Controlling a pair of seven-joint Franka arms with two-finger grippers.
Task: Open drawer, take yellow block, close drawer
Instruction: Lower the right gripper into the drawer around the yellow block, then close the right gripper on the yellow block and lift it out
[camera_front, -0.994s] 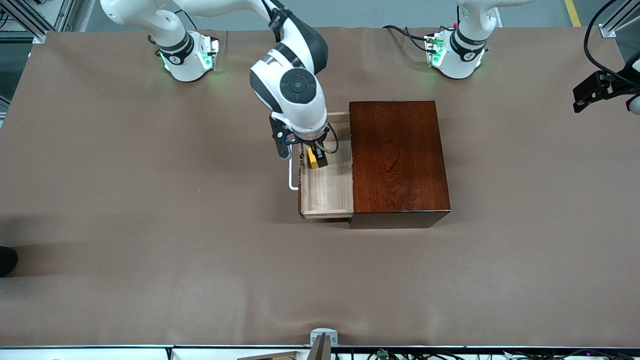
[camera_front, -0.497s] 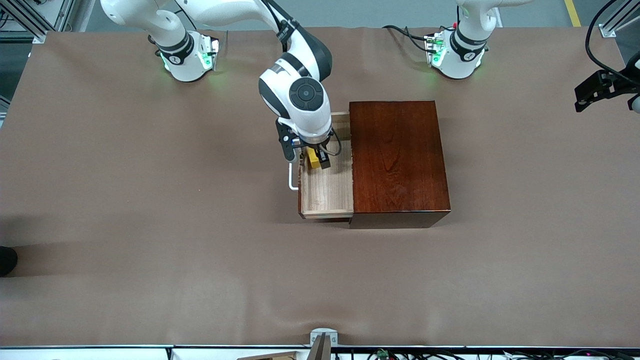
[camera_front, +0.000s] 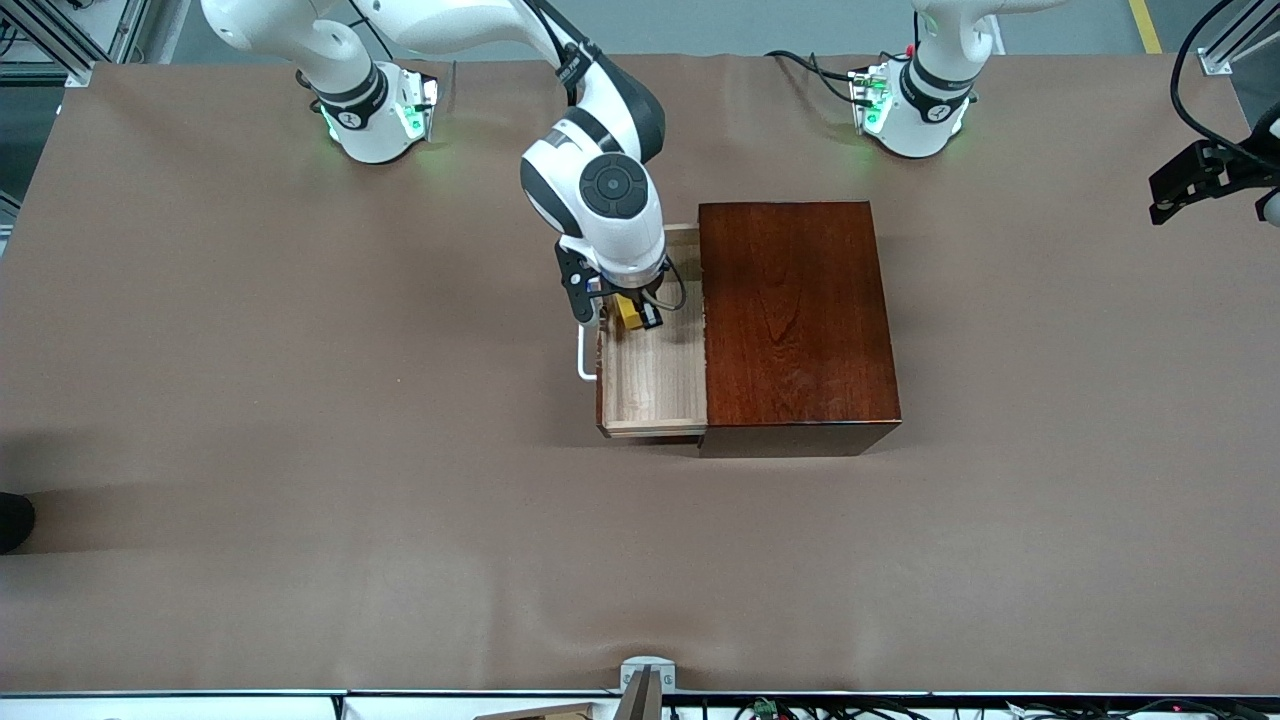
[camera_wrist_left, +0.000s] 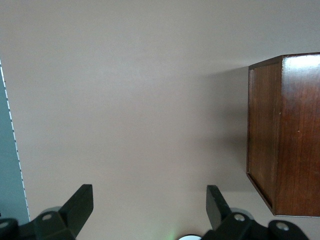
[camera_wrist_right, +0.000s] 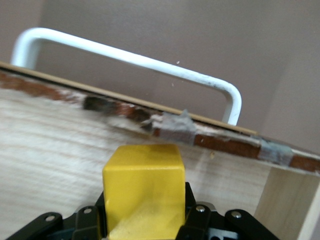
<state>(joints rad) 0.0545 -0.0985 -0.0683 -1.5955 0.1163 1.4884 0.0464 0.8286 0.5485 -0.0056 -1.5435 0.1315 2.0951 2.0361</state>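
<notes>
Drawer (camera_front: 655, 375): pulled open toward right arm's end of surface (camera_front: 300, 400). Yellow block (camera_front: 627, 312): inside drawer, near white handle (camera_front: 583, 355), clamped between closed right pincer (camera_front: 632, 314). Left pincer (camera_wrist_left: 150, 212): spread, empty, waiting well apart.

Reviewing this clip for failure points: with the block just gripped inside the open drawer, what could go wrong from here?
1. The right gripper is shut on the yellow block close to the drawer's front wall; lifting at an angle could catch the rim or the white handle.
2. The block sticks out well past the fingers, so it might slip.
3. The left gripper waits open beside the wooden box.
</notes>
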